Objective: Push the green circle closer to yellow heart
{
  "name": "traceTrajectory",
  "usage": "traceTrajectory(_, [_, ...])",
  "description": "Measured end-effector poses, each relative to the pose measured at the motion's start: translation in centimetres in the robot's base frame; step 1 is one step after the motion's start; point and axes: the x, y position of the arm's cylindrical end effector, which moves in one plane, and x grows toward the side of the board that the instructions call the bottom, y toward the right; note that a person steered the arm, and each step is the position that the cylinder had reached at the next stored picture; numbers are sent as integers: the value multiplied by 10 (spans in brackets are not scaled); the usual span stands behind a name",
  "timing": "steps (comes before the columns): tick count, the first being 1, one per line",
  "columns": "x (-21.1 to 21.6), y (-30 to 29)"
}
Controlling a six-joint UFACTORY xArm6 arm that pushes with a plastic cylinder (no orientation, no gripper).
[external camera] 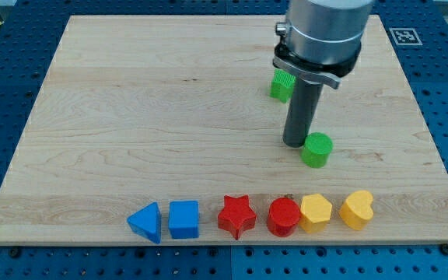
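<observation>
The green circle (316,149) is sitting right of the board's centre, above the bottom row and well apart from the yellow heart (356,208), which is lying at that row's right end, beside a yellow hexagon-like block (316,212). My tip (295,142) is touching, or nearly touching, the circle's upper-left side. Judged step: the push is beginning. The next move is calling for travel toward the view's bottom right, keeping the circle centred on the rod. No fingers are fitted; the rod is holding nothing. A second green block (281,84) is partly hiding behind the rod (302,109).
</observation>
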Motion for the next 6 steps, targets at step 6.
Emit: traceTrajectory(6, [19, 77])
